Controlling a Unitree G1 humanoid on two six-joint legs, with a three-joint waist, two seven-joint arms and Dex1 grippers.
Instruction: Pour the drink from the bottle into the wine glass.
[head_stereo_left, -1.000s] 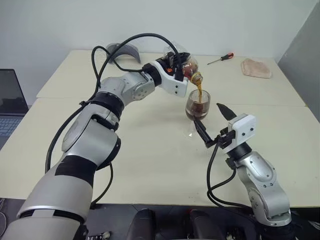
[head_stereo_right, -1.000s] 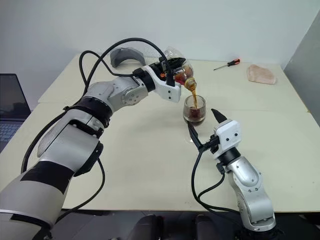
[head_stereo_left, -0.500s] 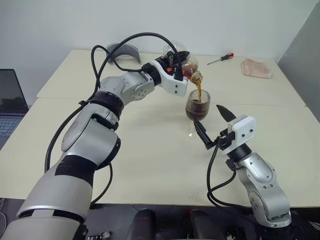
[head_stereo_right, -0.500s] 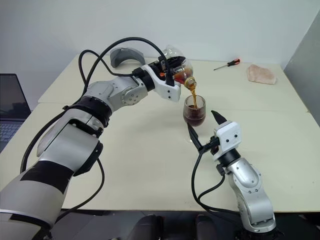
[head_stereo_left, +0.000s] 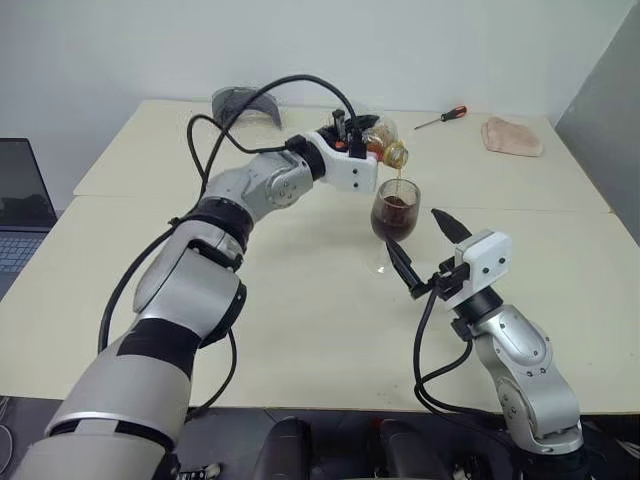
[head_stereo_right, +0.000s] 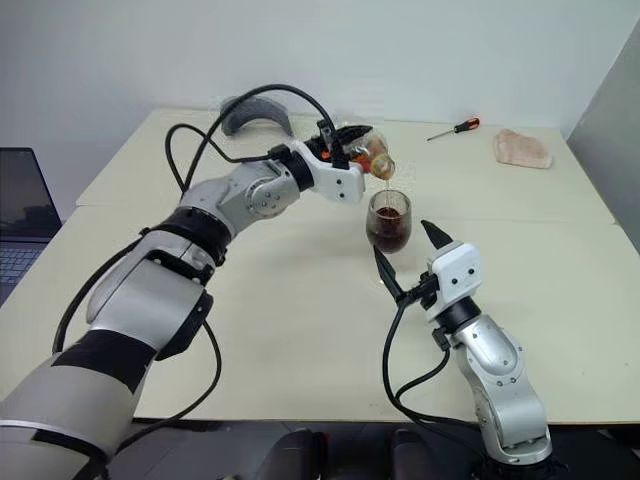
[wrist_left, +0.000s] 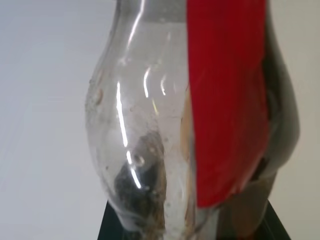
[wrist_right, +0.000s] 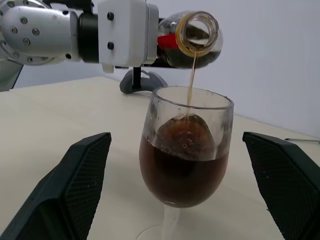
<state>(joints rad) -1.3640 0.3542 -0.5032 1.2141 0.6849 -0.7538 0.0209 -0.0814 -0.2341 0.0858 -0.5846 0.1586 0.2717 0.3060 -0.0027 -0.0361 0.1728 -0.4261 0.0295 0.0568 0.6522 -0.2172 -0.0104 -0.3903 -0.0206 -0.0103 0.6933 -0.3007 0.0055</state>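
Above the glass (wrist_right: 186, 165), at its 12 o'clock, the left hand (head_stereo_left: 352, 148) grips the bottle (wrist_right: 192, 41) tipped mouth-down, a thin stream of drink (wrist_right: 181, 172) falling into the bowl (about half full). The glass stands on the surface (head_stereo_left: 300, 320) between the wide-apart fingers (wrist_right: 75, 185) of the right hand (head_stereo_left: 425, 250), which touch nothing. A screwdriver (head_stereo_left: 441, 118) lies at 1 o'clock.
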